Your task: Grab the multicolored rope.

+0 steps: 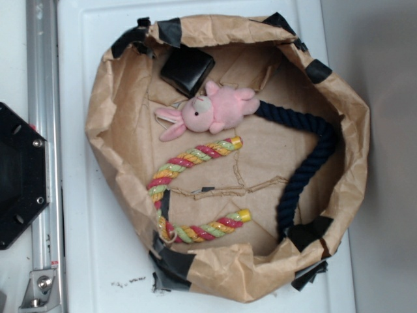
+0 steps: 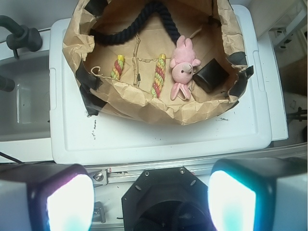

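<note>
A WidowX 250's end effector (image 2: pixel 142 202) hangs well back from its target, its two fingers (image 2: pixel 62 199) spread wide apart and empty at the bottom of the wrist view, above the arm's own black base plate (image 1: pixel 19 176). The multicolored rope (image 1: pixel 179 195) lies in a C on the floor of a crumpled brown paper basket (image 1: pixel 104 117) patched with black tape, which sits on a white surface (image 1: pixel 85 39). The rope's two yellow-capped ends point toward the dark navy rope (image 1: pixel 306 173), and its bend rests against the basket wall nearest the robot, where a strip of black tape crosses it. In the wrist view only the two arms of the C show, the bend hidden behind the paper rim. A pink plush rabbit (image 1: pixel 212 111) lies just beside the rope's upper arm, with a black block (image 1: pixel 187 68) beyond it.

By all appearances the task stands at its opening step: the approach has not begun and nothing is held. The next move would call for a reach forward over the basket rim and a descent onto one exposed arm of the C, probably the lower one, which lies farther from the rabbit, with the fingers straddling the rope across its width before closing.
</note>
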Robot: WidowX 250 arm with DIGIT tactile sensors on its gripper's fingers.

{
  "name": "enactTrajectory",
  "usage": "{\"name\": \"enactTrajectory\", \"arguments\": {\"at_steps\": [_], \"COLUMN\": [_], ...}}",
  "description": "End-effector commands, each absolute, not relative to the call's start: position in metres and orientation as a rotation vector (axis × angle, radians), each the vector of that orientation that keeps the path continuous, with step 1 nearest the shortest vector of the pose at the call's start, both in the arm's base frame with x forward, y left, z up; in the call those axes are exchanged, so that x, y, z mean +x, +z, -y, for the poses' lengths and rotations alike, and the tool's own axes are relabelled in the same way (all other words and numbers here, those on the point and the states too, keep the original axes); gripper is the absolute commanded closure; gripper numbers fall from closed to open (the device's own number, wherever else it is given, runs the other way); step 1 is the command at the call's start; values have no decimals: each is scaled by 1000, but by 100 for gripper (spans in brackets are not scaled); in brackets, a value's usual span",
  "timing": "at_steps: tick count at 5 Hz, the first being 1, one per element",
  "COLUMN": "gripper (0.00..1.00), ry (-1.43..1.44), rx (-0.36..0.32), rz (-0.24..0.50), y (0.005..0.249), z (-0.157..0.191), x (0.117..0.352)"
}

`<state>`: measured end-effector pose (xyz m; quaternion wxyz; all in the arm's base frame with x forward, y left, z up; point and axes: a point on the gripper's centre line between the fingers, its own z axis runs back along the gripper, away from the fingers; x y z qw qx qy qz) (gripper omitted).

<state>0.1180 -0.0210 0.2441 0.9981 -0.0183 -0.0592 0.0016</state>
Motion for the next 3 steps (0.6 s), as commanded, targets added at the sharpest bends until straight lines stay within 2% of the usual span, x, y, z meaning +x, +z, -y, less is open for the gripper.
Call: {"name": "enactTrajectory", "arguments": {"at_steps": [1, 2, 3], "gripper": [0, 0, 0], "ry": [3, 247, 442], "rx": [-37, 60, 116], "rz": [118, 86, 48], "y": [244, 194, 154], "z": [21, 22, 12], "x": [118, 168, 209]}}
